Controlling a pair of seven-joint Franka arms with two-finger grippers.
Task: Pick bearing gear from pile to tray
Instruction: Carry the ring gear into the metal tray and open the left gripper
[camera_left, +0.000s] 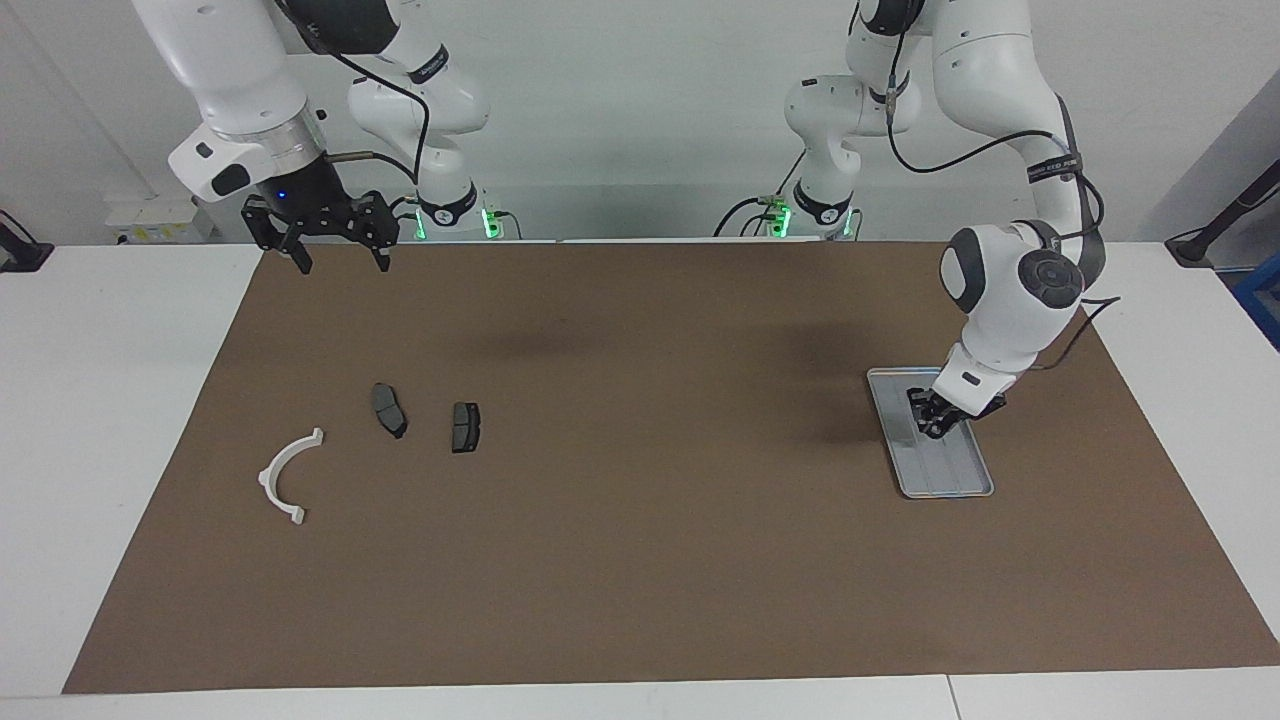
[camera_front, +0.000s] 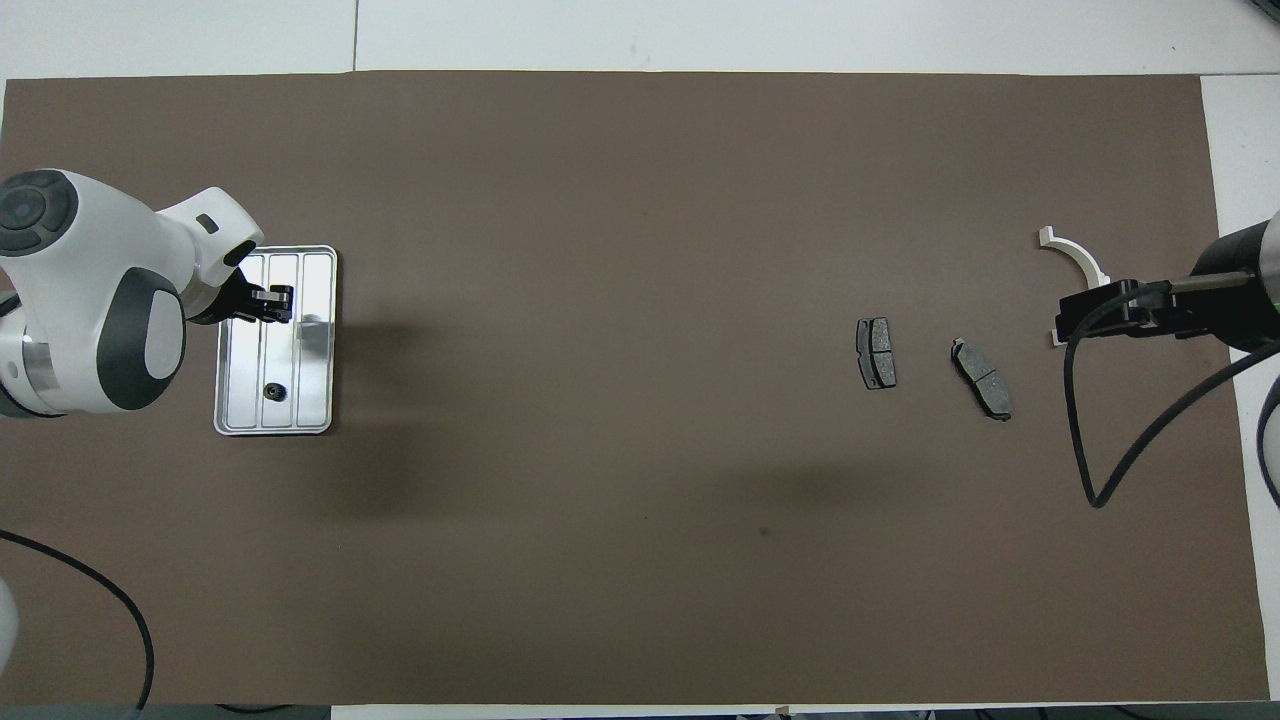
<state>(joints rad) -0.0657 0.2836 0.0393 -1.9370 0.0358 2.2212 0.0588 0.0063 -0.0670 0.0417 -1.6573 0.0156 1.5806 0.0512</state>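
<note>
Large brown rectangular mat (camera_left: 640, 560), spread flat under the fingers (camera_left: 303, 266) of the right gripper (camera_left: 342, 265) and under the left gripper (camera_left: 935, 418). White table top (camera_left: 110, 450), bare around the mat on all sides. Small white box (camera_left: 150, 215) against the pale grey wall (camera_left: 620, 120), outward of the right gripper's fingers, toward the right arm's end. Black bracket (camera_left: 20, 252) further outward, at the table's edge. Blue object (camera_left: 1262, 300), cut by the frame, well outward of the left gripper.

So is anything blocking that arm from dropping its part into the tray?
Nothing visible. The left gripper hangs right over the tray; the one small black piece already inside lies nearer the robots.
</note>
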